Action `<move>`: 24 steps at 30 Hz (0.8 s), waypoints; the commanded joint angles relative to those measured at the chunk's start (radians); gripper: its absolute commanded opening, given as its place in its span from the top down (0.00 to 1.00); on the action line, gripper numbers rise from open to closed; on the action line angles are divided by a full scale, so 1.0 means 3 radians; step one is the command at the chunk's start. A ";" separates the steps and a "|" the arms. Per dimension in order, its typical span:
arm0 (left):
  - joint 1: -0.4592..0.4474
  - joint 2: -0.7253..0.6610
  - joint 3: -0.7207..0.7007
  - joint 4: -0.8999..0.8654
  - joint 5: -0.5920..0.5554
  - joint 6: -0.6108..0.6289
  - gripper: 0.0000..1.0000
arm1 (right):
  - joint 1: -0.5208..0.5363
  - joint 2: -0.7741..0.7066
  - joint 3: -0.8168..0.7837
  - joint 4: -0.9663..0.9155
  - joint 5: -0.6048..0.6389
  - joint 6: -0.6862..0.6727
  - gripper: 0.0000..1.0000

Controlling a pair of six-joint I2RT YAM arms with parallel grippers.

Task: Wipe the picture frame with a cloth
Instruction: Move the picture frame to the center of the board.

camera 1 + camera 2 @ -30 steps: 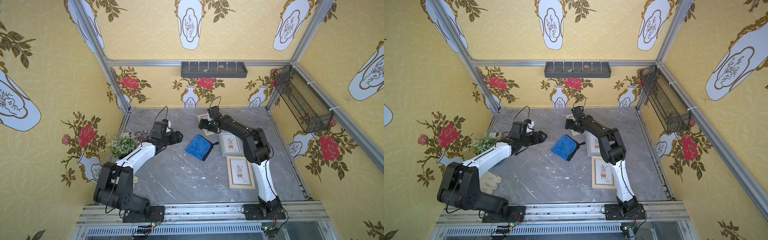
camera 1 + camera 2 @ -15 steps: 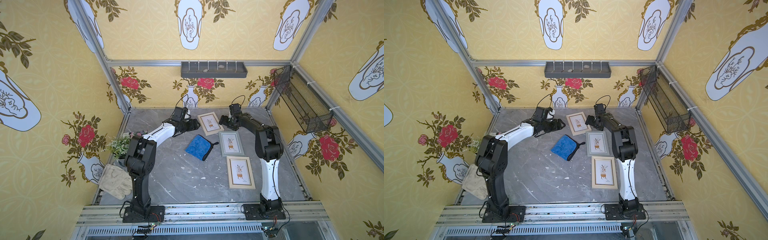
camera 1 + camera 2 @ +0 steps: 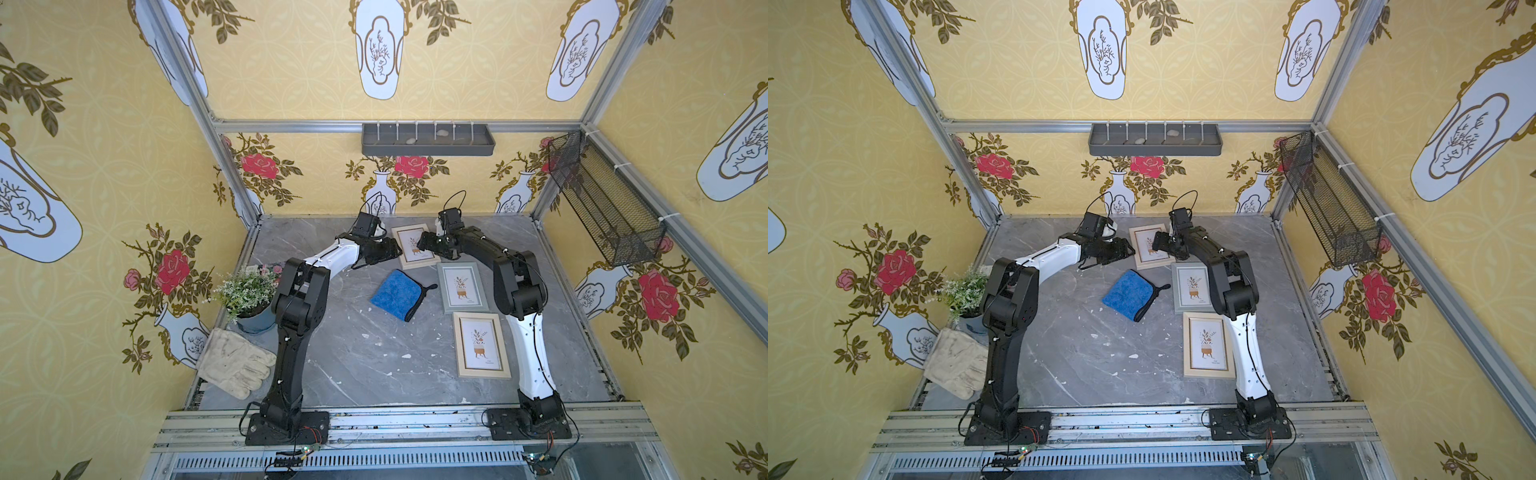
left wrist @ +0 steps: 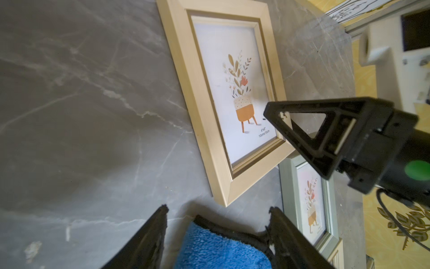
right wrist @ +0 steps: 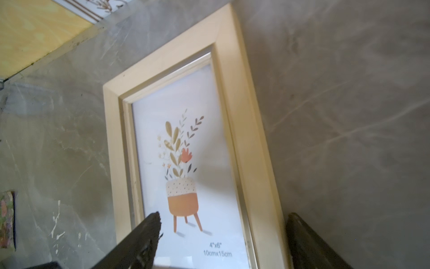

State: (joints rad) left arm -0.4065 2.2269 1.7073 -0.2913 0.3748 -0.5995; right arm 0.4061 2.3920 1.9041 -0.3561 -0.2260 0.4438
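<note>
Both pincers at the far frame; cloth lying loose.
I see the left gripper [image 4: 217, 219] and right gripper [image 5: 223, 221] spread wide and empty, flanking the far picture frame [image 3: 415, 247]. The cloth [image 3: 395, 294] lies mid-table [image 3: 374, 365], beside the grey frame [image 3: 462, 287].

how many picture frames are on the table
3, in a row: the back wooden frame farthest away, the grey frame in the middle beside the blue cloth, the front wooden frame nearest the front. None seems hidden.
</note>
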 commanded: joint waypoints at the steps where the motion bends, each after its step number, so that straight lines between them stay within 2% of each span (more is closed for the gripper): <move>1: 0.0111 0.0050 -0.0087 0.0034 0.0058 0.0018 0.31 | 0.0086 0.0076 0.0052 -0.0131 -0.0077 -0.0025 0.14; 7: 0.0199 0.0151 -0.0074 0.0073 0.0107 0.0125 0.33 | 0.0182 0.0110 0.0046 -0.0128 -0.0061 0.0011 0.15; 14: 0.0199 0.0320 0.0081 0.0280 0.0337 0.0088 0.35 | 0.0257 0.0142 0.0060 -0.0121 -0.0035 0.0057 0.17; 19: 0.0189 0.0536 0.0368 0.0115 0.0328 0.0119 0.42 | 0.0307 0.0184 0.0114 -0.0137 -0.0054 0.0064 0.18; 24: 0.0189 0.0405 0.0133 0.0086 0.0231 0.0196 0.50 | 0.0398 0.0178 0.0122 -0.0140 -0.0054 0.0068 0.18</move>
State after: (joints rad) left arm -0.3458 2.3676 1.7844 -0.2485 0.4370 -0.5652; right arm 0.5064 2.4310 1.9430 -0.3149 -0.1967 0.4473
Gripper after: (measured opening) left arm 0.502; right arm 0.823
